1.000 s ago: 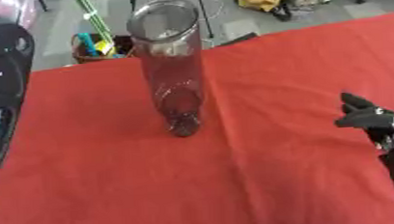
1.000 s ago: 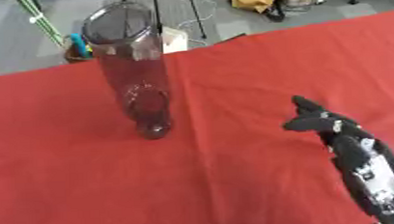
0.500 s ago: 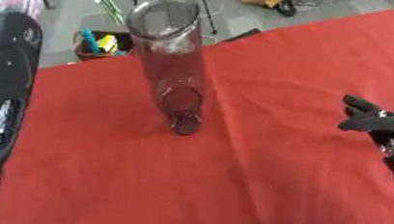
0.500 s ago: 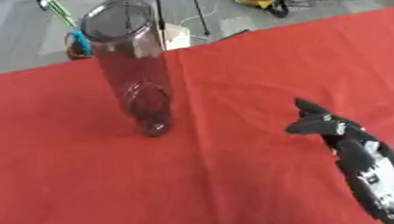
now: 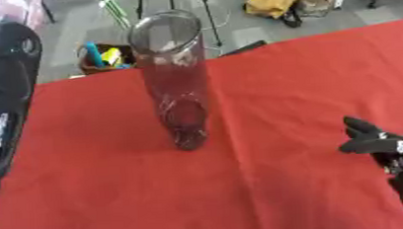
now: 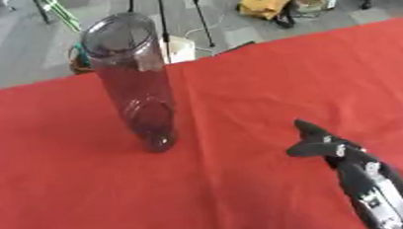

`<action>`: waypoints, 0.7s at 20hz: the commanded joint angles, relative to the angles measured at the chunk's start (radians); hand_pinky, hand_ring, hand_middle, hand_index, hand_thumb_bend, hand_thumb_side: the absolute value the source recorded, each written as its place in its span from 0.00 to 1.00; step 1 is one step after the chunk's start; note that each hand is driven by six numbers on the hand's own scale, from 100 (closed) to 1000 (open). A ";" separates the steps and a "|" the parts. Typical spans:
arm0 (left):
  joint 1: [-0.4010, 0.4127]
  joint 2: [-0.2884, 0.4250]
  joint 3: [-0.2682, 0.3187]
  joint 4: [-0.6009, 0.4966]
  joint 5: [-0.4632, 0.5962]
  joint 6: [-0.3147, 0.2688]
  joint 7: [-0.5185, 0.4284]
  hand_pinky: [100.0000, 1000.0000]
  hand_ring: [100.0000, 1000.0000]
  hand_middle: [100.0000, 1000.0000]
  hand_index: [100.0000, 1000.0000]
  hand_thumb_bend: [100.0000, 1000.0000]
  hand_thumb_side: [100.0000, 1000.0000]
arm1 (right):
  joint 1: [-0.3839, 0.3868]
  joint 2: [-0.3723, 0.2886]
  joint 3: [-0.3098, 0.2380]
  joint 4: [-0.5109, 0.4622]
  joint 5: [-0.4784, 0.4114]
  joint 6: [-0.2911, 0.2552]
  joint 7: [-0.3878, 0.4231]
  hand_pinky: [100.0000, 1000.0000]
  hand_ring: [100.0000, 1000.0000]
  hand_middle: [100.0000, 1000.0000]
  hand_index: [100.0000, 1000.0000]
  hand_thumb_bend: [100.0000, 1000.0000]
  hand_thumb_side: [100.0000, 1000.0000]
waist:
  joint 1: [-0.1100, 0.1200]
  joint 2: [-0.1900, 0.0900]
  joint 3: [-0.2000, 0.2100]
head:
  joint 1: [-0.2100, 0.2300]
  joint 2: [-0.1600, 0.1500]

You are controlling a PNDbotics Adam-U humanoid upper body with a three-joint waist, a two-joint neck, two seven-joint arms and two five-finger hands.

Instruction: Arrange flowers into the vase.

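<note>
Here we see the clear vase (image 6: pixel 137 90) standing upright on the red tabletop (image 6: pixel 239 99), left of centre. Our right robot hand (image 6: pixel 320 142) hangs well apart from it, fingers relaxed, holding nothing. Our left arm (image 5: pixel 1 97) shows at the left edge; its hand we cannot make out.

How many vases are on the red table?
1. A tall clear glass vase stands upright on the red table, left of centre toward the far edge. The right hand hovers well apart from it. Green flower stems show at the top edge, left of the vase.

Two head-mounted eyes, close above, angled down, both sharing the vase (image 5: pixel 175 83) on red table (image 5: pixel 264 88).
</note>
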 commanded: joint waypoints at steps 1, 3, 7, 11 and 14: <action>-0.030 0.031 0.019 -0.022 0.006 0.001 0.014 0.00 0.00 0.00 0.00 0.19 0.48 | -0.005 -0.007 0.004 -0.020 0.006 0.003 0.006 1.00 1.00 0.65 0.73 0.00 0.98 | -0.002 -0.025 -0.001 | -0.001 -0.012; -0.032 0.025 0.018 -0.025 0.008 -0.001 0.018 0.00 0.00 0.00 0.00 0.19 0.47 | -0.008 -0.006 0.005 -0.020 0.007 0.004 0.008 1.00 1.00 0.64 0.73 0.00 0.98 | 0.000 -0.021 -0.007 | 0.001 -0.015; -0.034 0.016 0.017 -0.036 0.016 -0.017 0.020 0.00 0.00 0.00 0.01 0.21 0.46 | -0.012 -0.003 0.006 -0.020 0.008 0.003 0.011 1.00 1.00 0.64 0.73 0.00 0.98 | 0.003 -0.012 -0.018 | 0.008 -0.023; -0.034 0.010 0.013 -0.057 0.023 -0.036 0.009 0.00 0.00 0.00 0.01 0.22 0.44 | -0.019 0.000 0.007 -0.020 0.011 0.004 0.015 1.00 1.00 0.64 0.73 0.00 0.98 | 0.009 -0.001 -0.028 | 0.013 -0.033; -0.030 0.007 0.010 -0.067 0.017 -0.052 -0.008 0.00 0.00 0.00 0.00 0.21 0.43 | -0.023 0.002 0.009 -0.020 0.014 0.004 0.018 1.00 1.00 0.64 0.73 0.00 0.98 | 0.014 0.009 -0.037 | 0.018 -0.038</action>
